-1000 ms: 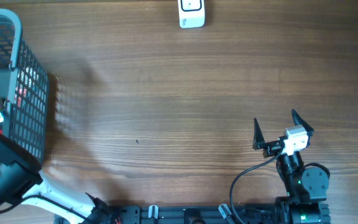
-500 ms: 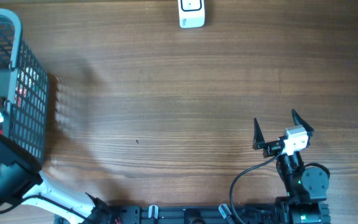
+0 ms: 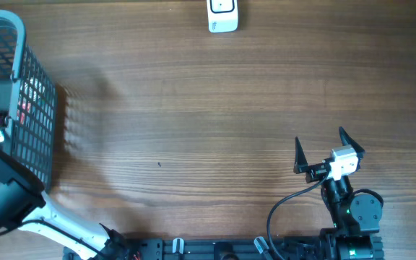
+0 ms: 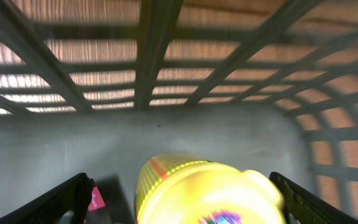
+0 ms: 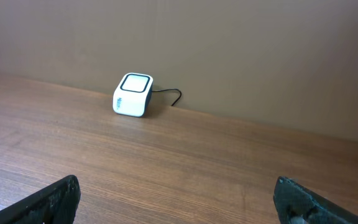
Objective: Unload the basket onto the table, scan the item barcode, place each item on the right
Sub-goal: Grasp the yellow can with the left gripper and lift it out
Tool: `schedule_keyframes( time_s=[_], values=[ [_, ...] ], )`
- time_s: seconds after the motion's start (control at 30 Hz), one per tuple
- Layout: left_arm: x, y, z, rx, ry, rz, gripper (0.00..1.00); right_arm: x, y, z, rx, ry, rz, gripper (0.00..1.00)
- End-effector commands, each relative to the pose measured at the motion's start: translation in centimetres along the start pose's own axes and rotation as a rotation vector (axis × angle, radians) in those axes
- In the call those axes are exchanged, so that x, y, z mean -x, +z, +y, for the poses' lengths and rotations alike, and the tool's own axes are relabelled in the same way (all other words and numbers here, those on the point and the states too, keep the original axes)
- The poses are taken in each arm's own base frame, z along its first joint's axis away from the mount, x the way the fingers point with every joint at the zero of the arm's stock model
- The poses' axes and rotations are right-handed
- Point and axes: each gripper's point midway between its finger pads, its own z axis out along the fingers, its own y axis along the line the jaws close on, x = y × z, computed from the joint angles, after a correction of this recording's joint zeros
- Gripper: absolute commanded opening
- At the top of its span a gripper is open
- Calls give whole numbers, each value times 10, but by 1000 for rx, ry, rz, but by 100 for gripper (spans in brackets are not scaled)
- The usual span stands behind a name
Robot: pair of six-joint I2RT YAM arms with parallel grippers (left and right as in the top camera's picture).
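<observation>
Grey mesh basket [image 3: 40, 108] encloses the yellow item [image 4: 204, 190], white scanner [image 3: 222, 16] well apart.

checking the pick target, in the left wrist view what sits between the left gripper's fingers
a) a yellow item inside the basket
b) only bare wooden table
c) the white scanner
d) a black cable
a: the left wrist view shows a yellow item between the spread fingers of the left gripper, with the grey floor and mesh wall of the basket behind it.
</observation>
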Motion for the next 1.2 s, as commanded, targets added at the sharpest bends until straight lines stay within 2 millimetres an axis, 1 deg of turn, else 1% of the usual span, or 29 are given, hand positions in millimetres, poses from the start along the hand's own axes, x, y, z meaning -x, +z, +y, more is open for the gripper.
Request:
schedule_keyframes(
  time_s=[0.0, 0.03, 0.13, 0.2, 0.27, 0.37, 0.43, 0.67, 0.83, 1.0, 1.07, 1.13, 1.17],
  values=[
    [-12, 14, 0, 16, 21, 22, 86, 2, -1, -1, -7, 16, -11, 100],
    [-12, 13, -1, 13, 20, 20, 84, 2, -1, -1, -7, 17, -11, 100],
    [-11, 13, -3, 7, 20, 16, 66, 2, -1, -1, -7, 16, -11, 100],
    [-12, 13, -3, 8, 20, 17, 63, 2, -1, -1, -7, 16, -11, 100],
    [-12, 13, -3, 9, 21, 17, 57, 2, -1, -1, -7, 16, -11, 100],
    [-12, 13, -2, 12, 22, 21, 54, 2, -1, -1, -7, 16, -11, 100],
    [-13, 13, -1, 16, 23, 25, 48, 2, -1, -1, -7, 16, -11, 100],
    [-17, 12, 2, 27, 28, 43, 45, 2, -1, -1, -7, 16, -11, 100],
    [-13, 2, -2, 3, 24, 39, 44, 2, -1, -1, -7, 16, -11, 100],
    [7, -28, -12, -48, 7, -10, 45, 2, -1, -1, -7, 16, -11, 100],
    [19, -47, -17, -79, -3, -42, 46, 2, -1, -1, -7, 16, -11, 100],
    [32, -70, -22, -116, -15, -80, 45, 2, -1, -1, -7, 16, -11, 100],
    [43, -89, -26, -146, -26, -112, 45, 2, -1, -1, -7, 16, -11, 100]
  ],
)
